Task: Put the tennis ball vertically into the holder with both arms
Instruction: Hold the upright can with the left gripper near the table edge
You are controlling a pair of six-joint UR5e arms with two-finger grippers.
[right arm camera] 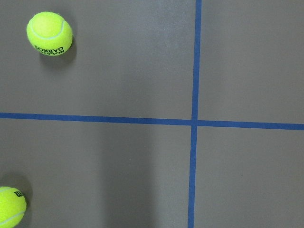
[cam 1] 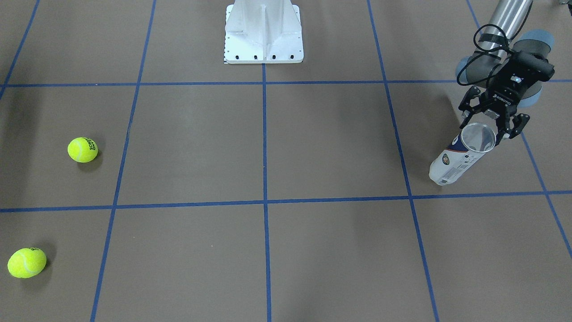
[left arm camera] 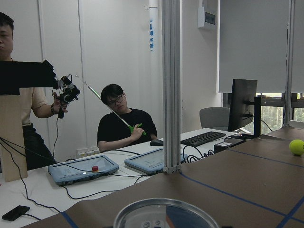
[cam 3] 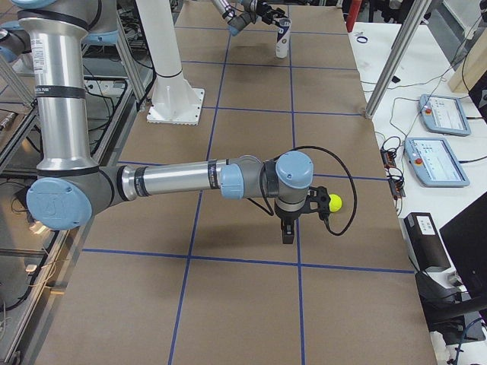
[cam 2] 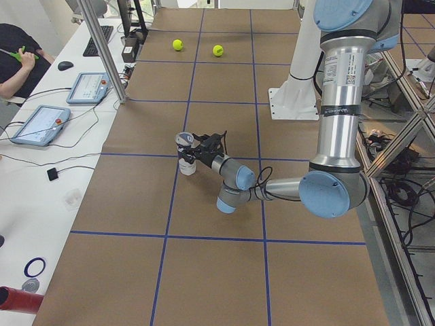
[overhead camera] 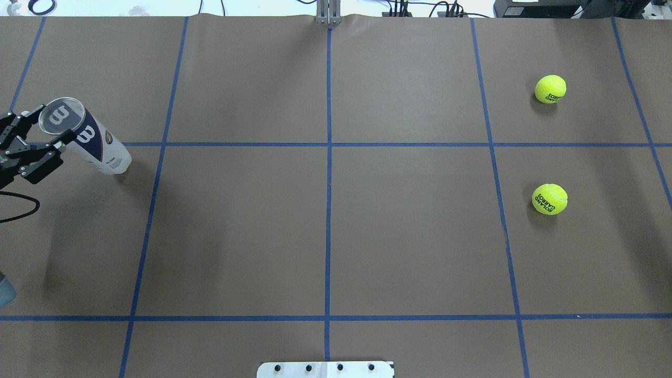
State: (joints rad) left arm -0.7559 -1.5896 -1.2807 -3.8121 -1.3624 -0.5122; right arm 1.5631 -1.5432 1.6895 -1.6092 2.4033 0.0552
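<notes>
1. Worktop [overhead camera: 336,236]: brown, blue tape grid.
2. My left arm [cam 2: 336,129] reaches low to the left edge. My right arm [cam 3: 175,181] stretches over the right side.
3. Holder [cam 1: 456,163]: upright, far left, mouth open.
4. Left end effector [cam 1: 485,127] clamped on the holder just under its rim. Right end effector [cam 3: 288,228] points down; it's open.
5. Far tennis ball [overhead camera: 550,89] and near tennis ball [overhead camera: 549,199]: right side, well apart from the holder.

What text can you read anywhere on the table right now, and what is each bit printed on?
"ROLAND GARROS": on the tennis ball nearer the robot.
"W": on the tennis-ball can, on its navy label.
"ROBOTIQ": on the left hand.
Too small to read: the can's fine print and the lettering on the farther tennis ball.
</notes>
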